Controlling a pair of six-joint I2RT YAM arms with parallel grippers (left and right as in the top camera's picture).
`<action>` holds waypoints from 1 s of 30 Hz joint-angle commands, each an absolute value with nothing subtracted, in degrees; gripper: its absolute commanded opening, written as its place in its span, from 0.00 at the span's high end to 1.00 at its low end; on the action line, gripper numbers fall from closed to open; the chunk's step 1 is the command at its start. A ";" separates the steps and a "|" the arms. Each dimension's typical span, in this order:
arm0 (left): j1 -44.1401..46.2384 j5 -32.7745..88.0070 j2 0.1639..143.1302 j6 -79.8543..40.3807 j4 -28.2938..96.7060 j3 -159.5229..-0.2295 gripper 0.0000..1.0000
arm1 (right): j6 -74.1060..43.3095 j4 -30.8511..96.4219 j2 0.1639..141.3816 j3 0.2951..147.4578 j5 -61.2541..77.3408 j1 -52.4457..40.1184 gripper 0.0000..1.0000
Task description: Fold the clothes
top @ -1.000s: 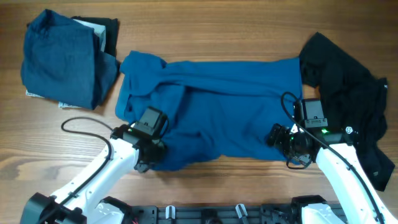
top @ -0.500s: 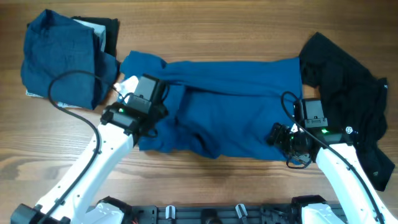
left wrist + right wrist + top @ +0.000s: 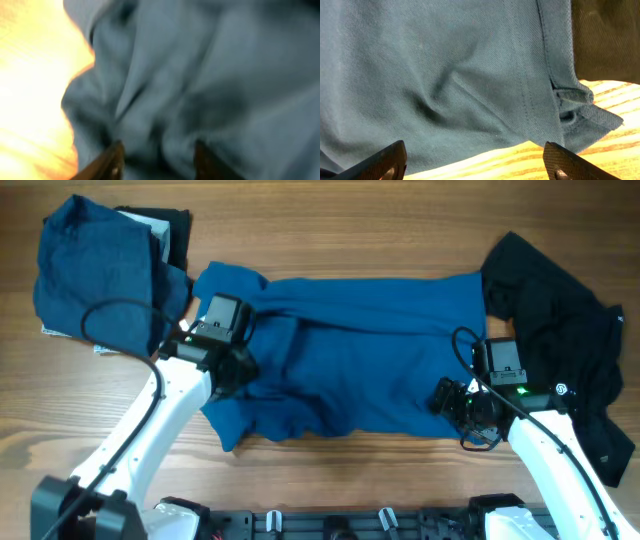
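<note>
- Altogether, at least five garments show from overhead: two blue shirts, two black pieces and a pale blue one in the stack, all on the wooden table (image 3: 350,220).
- One blue shirt (image 3: 370,360) lies spread across the middle of the frame, its lower left part rumpled and folded over.
- A second, folded blue shirt (image 3: 90,270) sits at the upper left, on top of a small stack.
- One black garment (image 3: 560,330) lies crumpled at the right edge, touching the spread shirt's right end.
- Another black piece (image 3: 178,230) peeks out behind the stack at the upper left.
- Two arms reach in from the bottom.
- Left gripper (image 3: 159,162): fingers partway apart over the shirt's rumpled left part; the view is blurred, with no cloth clearly pinched.
- Right gripper (image 3: 477,165): fingers spread wide and holding nothing, over the shirt's lower right hem corner, beside the black fabric.
</note>
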State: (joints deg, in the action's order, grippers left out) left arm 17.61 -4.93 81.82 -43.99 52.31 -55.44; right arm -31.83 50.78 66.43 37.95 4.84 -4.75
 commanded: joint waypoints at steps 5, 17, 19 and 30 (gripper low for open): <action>19.88 4.54 73.45 -42.68 60.47 -55.68 0.25 | -30.74 49.10 66.65 37.95 3.81 -5.04 0.11; 23.35 1.45 77.84 -48.90 55.68 -45.52 0.34 | -29.95 48.01 66.65 37.95 3.81 -5.04 0.11; 23.38 1.45 78.59 -48.90 54.89 -44.34 0.37 | -29.95 47.97 66.65 37.95 3.81 -5.04 0.11; 23.35 -0.12 79.59 -48.21 47.11 -42.52 0.96 | -29.85 47.64 66.65 37.95 3.79 -5.04 0.11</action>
State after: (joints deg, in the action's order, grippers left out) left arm 23.16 1.58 79.24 -48.49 48.14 -41.89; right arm -30.55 47.92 66.43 37.95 4.84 -4.75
